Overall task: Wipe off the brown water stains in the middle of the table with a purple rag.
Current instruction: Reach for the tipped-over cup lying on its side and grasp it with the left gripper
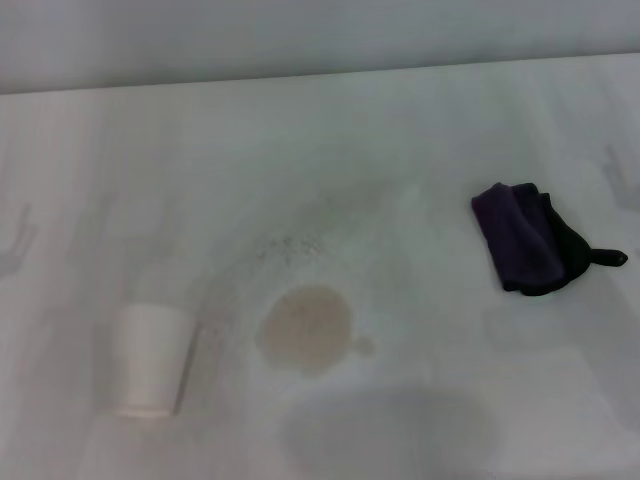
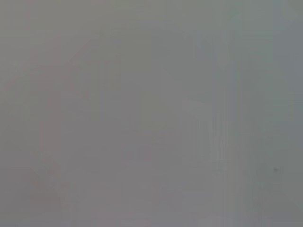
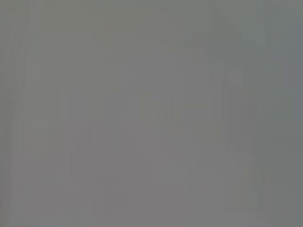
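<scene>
Scanning from the left, a white paper cup [image 1: 148, 360] lay on its side on the table [image 1: 420, 120], the brown water stains [image 1: 308, 330] lay mid-table, unwiped, and the purple rag [image 1: 522, 240] lay well apart at right, untouched. Neither pincer showed, so their state could not be told; fetching the rag likely came next.

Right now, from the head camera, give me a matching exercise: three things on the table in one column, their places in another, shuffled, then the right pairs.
Things:
1. purple rag
2. brown water stains
3. white paper cup

Places on the table:
A. near the middle, toward the front
B. on the robot's right side, lying in folds
C. on the robot's left side, toward the front

Pairs: 1-B, 2-A, 3-C.

Neither arm shows in the head view, and the wrist views show only a plain grey surface.
</scene>
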Available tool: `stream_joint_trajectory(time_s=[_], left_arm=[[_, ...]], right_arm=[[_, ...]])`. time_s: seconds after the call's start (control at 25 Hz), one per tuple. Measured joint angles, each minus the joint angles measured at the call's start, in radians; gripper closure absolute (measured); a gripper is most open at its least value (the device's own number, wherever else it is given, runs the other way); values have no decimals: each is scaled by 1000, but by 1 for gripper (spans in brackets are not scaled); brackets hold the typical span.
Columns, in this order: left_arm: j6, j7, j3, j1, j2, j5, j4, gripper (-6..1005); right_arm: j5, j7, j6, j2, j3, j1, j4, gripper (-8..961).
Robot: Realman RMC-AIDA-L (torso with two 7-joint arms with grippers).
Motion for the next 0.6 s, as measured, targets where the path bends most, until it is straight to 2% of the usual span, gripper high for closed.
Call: stream_joint_trajectory(time_s=[0.36,0.6], left_arm=[[0,0,0,4,0,0,0,112],[-6,-159,5,6,8,2,-3,111]], right_arm=[[-4,0,0,0,0,-1,1,262],[-4,1,-2,2,0,-1,2,262]])
